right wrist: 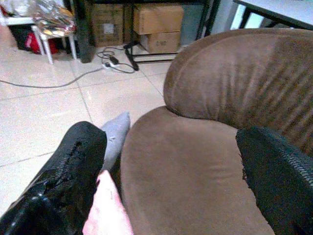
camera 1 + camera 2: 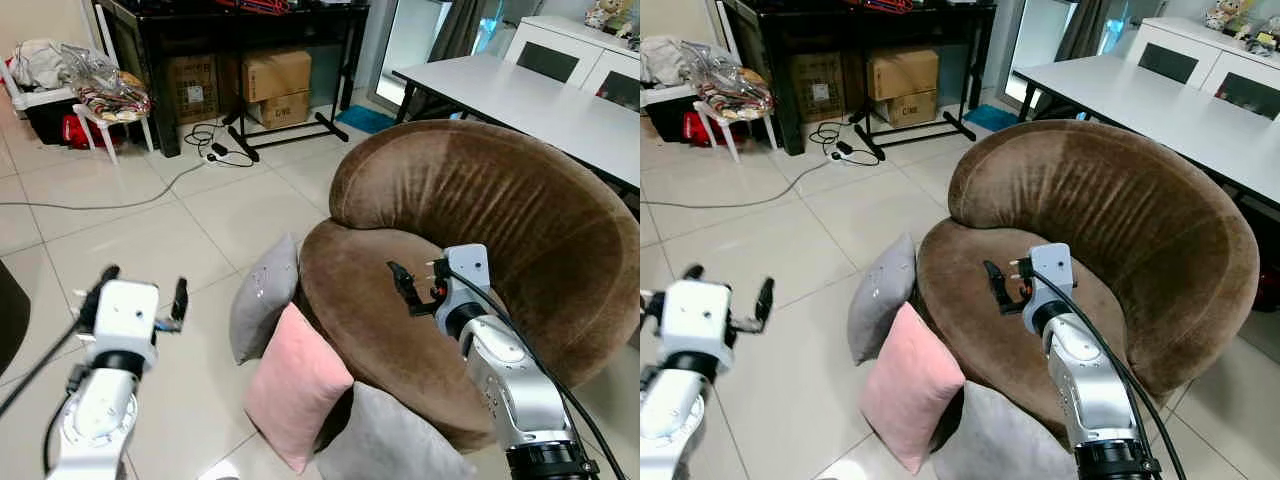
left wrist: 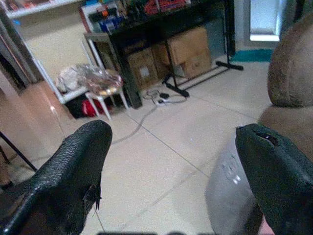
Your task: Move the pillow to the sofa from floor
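Plush brown velvet on the sofa (image 2: 480,200), soft matt cloth on the pink pillow (image 2: 295,385) leaning against it, glossy pale tiles on the floor (image 2: 120,240) beneath.

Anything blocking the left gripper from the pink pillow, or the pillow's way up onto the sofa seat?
Nothing visible. The left gripper hangs open over bare tile beside the pink pillow, which leans on the sofa front; the seat is bare.

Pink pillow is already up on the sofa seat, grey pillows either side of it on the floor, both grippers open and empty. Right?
Not quite. The pink pillow is on the floor, leaning against the front of the brown sofa, as the left eye view shows. The rest holds: one grey pillow and another grey pillow flank it, and the left gripper and right gripper are open and empty.
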Robot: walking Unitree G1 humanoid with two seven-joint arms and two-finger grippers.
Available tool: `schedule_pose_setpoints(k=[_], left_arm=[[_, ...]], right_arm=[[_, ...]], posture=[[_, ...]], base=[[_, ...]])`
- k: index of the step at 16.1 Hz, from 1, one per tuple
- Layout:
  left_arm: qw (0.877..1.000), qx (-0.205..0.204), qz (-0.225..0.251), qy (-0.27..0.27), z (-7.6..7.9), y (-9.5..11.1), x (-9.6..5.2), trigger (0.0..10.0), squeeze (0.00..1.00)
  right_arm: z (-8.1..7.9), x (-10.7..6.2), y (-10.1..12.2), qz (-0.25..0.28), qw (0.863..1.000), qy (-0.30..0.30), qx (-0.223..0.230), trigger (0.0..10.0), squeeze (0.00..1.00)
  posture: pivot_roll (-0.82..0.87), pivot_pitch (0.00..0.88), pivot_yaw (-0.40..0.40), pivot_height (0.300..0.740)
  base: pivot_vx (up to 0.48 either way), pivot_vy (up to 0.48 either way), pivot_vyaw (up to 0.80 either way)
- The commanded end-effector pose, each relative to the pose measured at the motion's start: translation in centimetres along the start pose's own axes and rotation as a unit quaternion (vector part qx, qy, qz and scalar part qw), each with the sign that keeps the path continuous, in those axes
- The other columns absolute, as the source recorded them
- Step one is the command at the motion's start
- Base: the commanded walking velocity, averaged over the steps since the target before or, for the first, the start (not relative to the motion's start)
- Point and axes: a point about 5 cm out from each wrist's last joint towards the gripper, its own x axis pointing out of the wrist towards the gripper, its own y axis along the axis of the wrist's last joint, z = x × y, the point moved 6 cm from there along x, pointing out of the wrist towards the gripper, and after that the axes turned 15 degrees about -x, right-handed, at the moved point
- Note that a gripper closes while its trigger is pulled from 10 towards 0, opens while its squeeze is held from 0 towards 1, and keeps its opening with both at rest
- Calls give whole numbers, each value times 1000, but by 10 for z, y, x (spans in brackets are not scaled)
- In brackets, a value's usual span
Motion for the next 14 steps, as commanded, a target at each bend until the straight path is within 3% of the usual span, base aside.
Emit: schedule_pose_setpoints(k=[1, 6, 11, 14], left_arm=[[1000, -7, -3, -13, 7, -4, -1, 10000, 0], [1000, -9, 13, -1, 2, 1, -1, 10000, 0], [1000, 3, 22, -20, 1, 8, 2, 10000, 0], [1000, -2, 23, -20, 1, 8, 1, 10000, 0]], right_arm=[[9, -3, -8, -21, 1000, -16, -9, 10000, 0], [11, -3, -8, -28, 999, -28, 0, 10000, 0], [5, -8, -13, -34, 999, -36, 17, 10000, 0], [3, -8, -10, -27, 999, -30, 23, 10000, 0]], posture=[[1, 0, -105, 700], [1, 0, -104, 655], [-11, 0, -55, 595], [-10, 0, -56, 595]], base=[[0, 0, 0], [0, 0, 0], [0, 0, 0], [0, 0, 0]])
